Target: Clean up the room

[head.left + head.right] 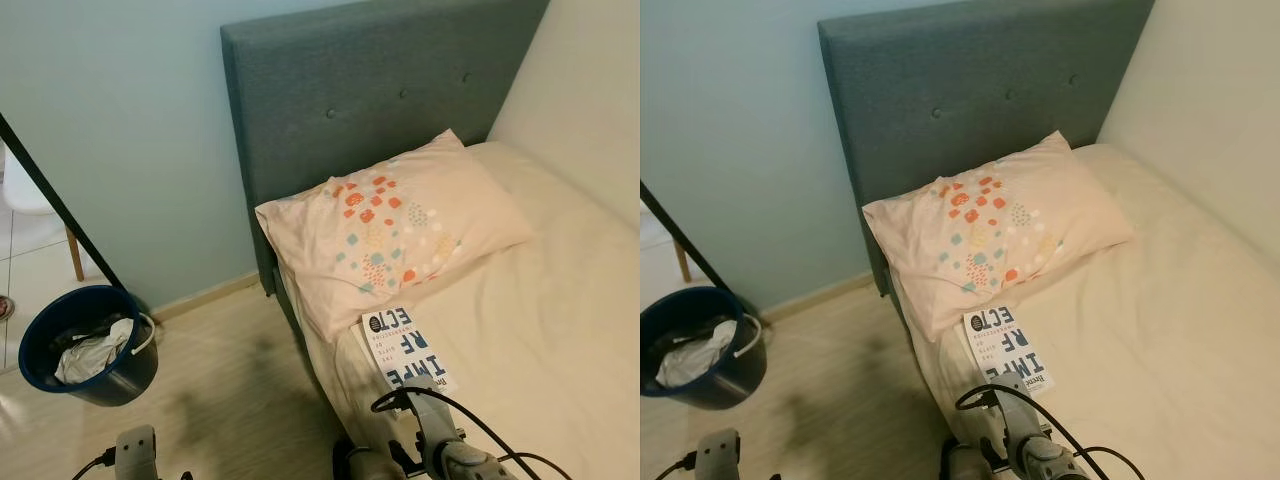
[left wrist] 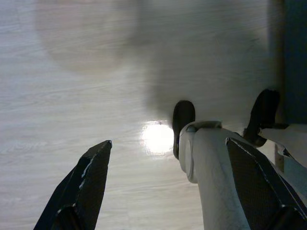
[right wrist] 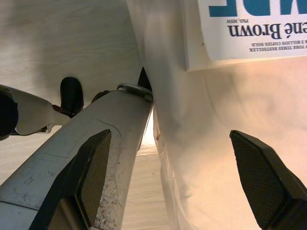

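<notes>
**Book left on bed, both pincers idle and spread**

While the robot stands at the bedside, nothing is in hand yet. Biggest item: the bed (image 1: 540, 330), cream sheet, running ahead and to the right of the right pincer (image 3: 170, 177), w/ a grey headboard (image 1: 370, 90) at the far end. Pillow (image 1: 390, 225), pink w/ orange and teal patches, lies well ahead of that pincer, against the headboard. Blue bucket (image 1: 88, 345) w/ crumpled white stuff inside sits on the wood floor (image 1: 220, 400), ahead and to the left of the left pincer (image 2: 170, 187), apart from the bed.

Task's thing, by my read: the book (image 1: 405, 350), white cover, big blue letters, flat on the sheet near the bed's edge, touching the pillow's near corner, just ahead of the right pincer. Wrist view shows its lower cover just beyond the fingertips.

Right pincer: released, fingers spread wide, above the mattress edge, holding nothing. Left pincer: also released, hanging over bare floor next to the robot's own leg and foot.

Doing the step well, prob.: keep the right arm above mattress level, come at the book from its near short edge, slide one finger under the edge rather than pressing into the soft sheet. Flat, thin book = hard to pinch from above; sheet may bunch. Keep clear of the pillow corner.
</notes>
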